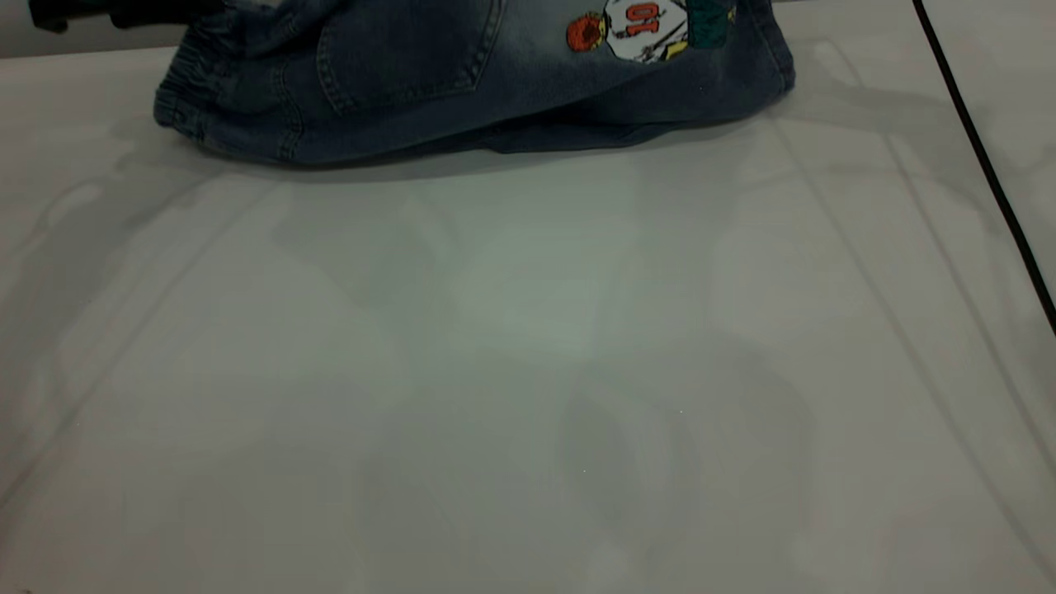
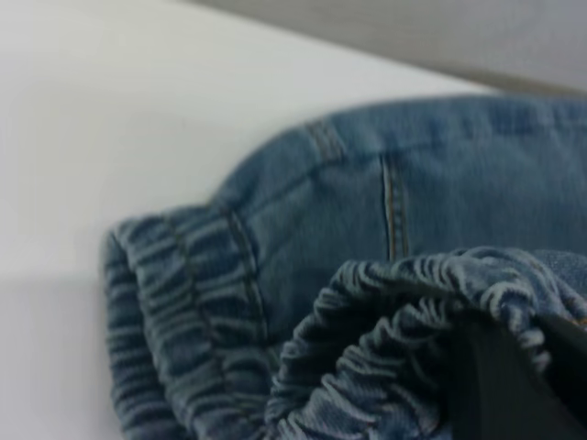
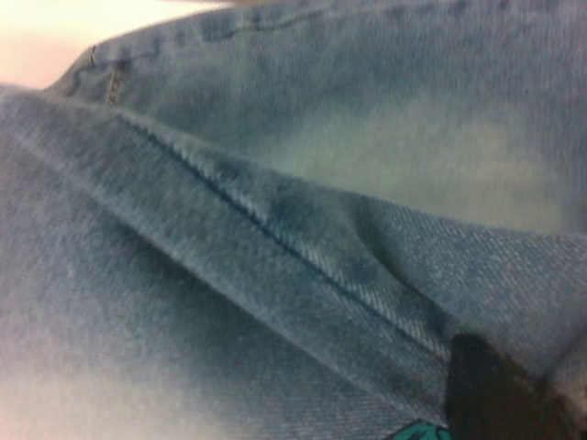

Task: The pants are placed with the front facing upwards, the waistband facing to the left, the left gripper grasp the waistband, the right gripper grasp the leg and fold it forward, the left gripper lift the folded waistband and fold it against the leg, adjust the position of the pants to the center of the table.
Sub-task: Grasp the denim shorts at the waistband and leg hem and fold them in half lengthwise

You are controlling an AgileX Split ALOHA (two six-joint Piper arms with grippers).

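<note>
The pants [image 1: 462, 91] lie folded at the far edge of the table [image 1: 528, 371]. Their back faces up, showing the pocket [image 1: 404, 58] and the cartoon patch [image 1: 643, 29]. The ruched waistband [image 1: 186, 95] is at the left end. In the left wrist view, an upper layer of waistband [image 2: 404, 312] is draped over my left gripper [image 2: 527, 353], which is shut on it, and a lower layer [image 2: 174, 302] rests on the table. In the right wrist view, my right gripper [image 3: 500, 390] is shut on a raised fold of the leg [image 3: 303, 238], next to a teal bit of the patch.
A black cable [image 1: 982, 157] runs diagonally across the table's right side. A black part of the left arm [image 1: 82, 10] shows at the top left corner of the exterior view. Bare white tabletop stretches from the pants to the near edge.
</note>
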